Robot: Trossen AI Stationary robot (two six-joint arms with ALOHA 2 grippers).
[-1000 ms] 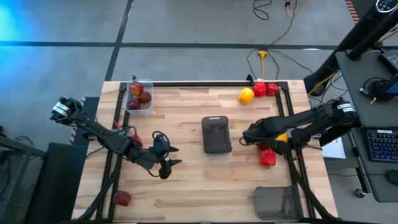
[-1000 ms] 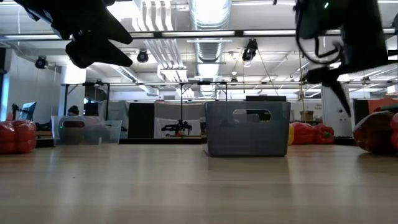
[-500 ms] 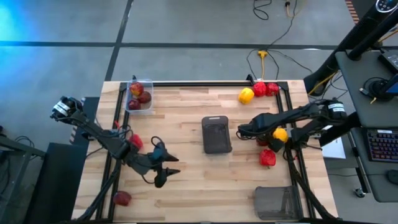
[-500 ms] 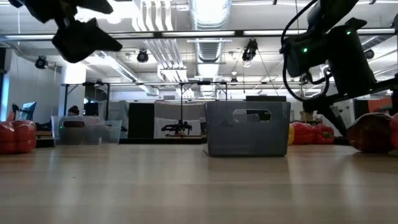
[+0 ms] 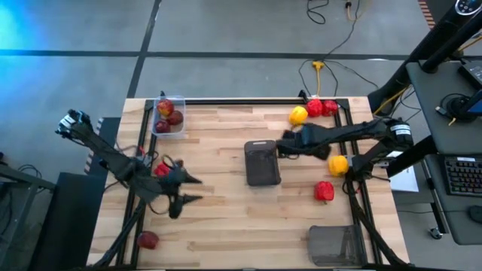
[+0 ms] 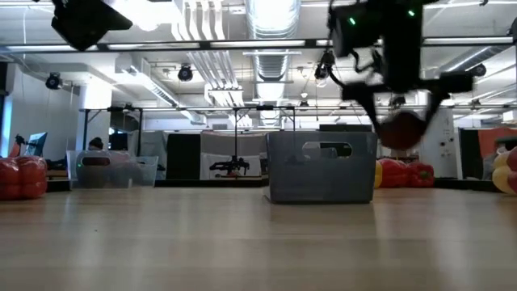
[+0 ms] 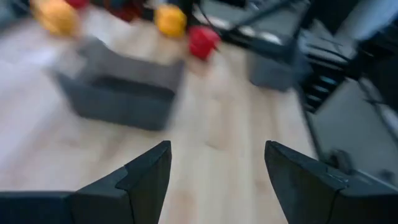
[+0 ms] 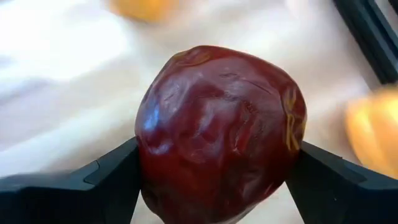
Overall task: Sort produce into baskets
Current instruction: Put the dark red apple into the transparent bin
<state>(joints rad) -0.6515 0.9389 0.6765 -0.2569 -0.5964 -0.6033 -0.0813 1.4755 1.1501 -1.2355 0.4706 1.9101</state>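
One dark red apple (image 8: 221,134) sat clamped between our right gripper's (image 8: 211,180) fingers, held in the air just beside the middle mesh basket (image 5: 261,162). We judged a slip possible, since the fingers gripped only its flanks and the skin looked wrinkled and glossy. Our left gripper (image 5: 183,189) hung empty near the table's left edge, and we read its fingers as partly open.

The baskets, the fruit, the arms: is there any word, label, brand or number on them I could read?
None can be read.
Clear basket, middle mesh basket and near mesh basket: no lettering shows.
Apple in the right gripper: bare skin, no sticker.
Left gripper: plain dark fingers.
Room behind the table: any signs there are too small to read.
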